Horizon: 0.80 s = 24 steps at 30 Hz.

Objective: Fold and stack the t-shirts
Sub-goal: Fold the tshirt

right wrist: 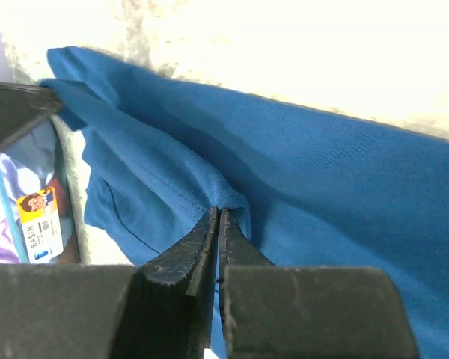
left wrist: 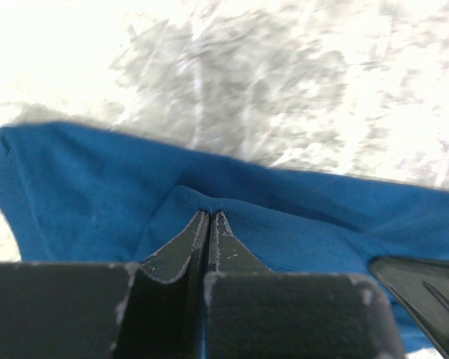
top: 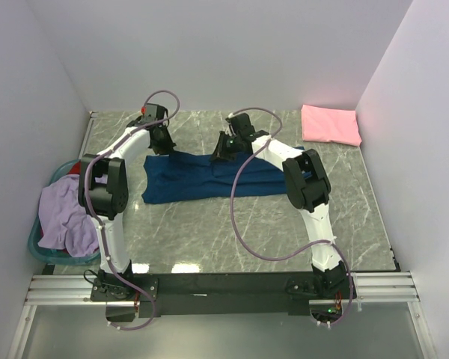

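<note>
Four t-shirts appear in the top view: one lavender t-shirt (top: 63,213) and one red t-shirt (top: 73,170), only a sliver showing, in one teal basket (top: 39,243) to the left of the left gripper (top: 162,137); one navy t-shirt (top: 202,179) spread on the table (top: 247,232) under the tips of both grippers; and one folded pink t-shirt (top: 331,124) well off to the right of the right gripper (top: 223,153). Two wrist views alone show the grip: each gripper's fingers are pressed together on a raised pucker of navy cloth at their tips, with marbled table surface showing ahead of the left gripper, past the cloth's edge.
</note>
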Each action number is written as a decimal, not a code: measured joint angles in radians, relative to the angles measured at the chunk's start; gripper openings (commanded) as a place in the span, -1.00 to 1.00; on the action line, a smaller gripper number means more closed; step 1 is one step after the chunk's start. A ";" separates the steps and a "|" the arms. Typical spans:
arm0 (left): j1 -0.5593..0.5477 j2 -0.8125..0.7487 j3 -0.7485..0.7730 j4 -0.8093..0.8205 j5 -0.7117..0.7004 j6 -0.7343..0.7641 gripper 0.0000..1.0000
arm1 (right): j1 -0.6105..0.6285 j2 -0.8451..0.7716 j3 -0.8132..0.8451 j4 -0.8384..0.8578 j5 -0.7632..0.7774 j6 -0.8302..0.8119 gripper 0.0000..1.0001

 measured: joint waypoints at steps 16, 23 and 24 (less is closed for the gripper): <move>-0.016 0.070 0.104 0.022 0.047 0.057 -0.89 | -0.008 -0.019 -0.061 0.046 0.019 0.023 -0.87; -0.013 0.080 0.104 -0.031 0.042 0.053 -0.91 | -0.019 -0.036 -0.072 0.045 0.018 0.025 -0.87; -0.012 0.081 0.104 -0.039 0.042 0.053 -0.90 | -0.020 -0.037 -0.072 0.045 0.017 0.025 -0.87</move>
